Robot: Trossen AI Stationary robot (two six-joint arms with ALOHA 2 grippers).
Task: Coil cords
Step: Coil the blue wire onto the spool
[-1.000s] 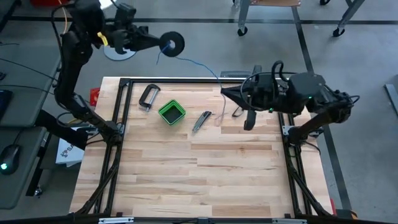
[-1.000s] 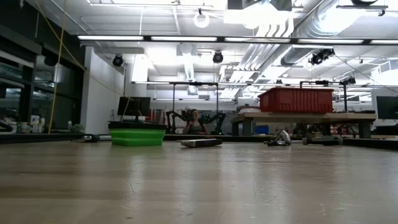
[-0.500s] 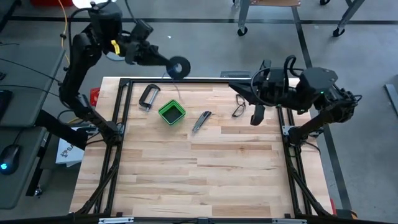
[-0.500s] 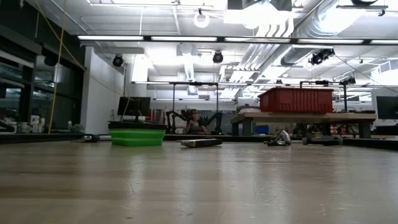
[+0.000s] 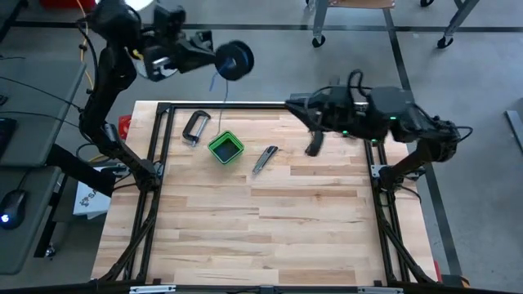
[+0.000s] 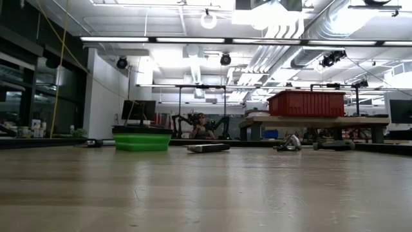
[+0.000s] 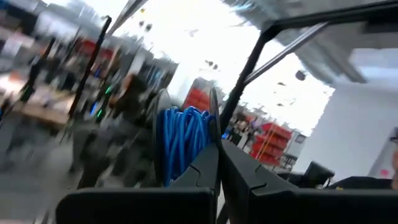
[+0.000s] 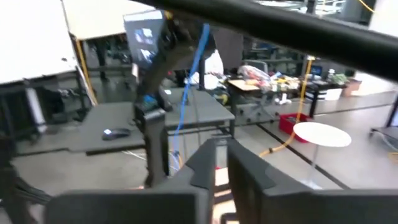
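at the upper left, the left gripper (image 5: pixel 214 59) pinches the wound spool (image 5: pixel 234 60), wire (image 5: pixel 222 96) dangling. the right gripper's (image 5: pixel 296 106) finger gap is unclear. winding seems nearly done; next, gather the loose tail.

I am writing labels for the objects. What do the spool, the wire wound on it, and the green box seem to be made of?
The spool looks like dark matte plastic, judging by its thin, even flanges. The wire seems to have glossy blue plastic insulation; its core is not visible. The green box is probably moulded plastic: uniform bright colour and thin walls. The left gripper holds the spool.
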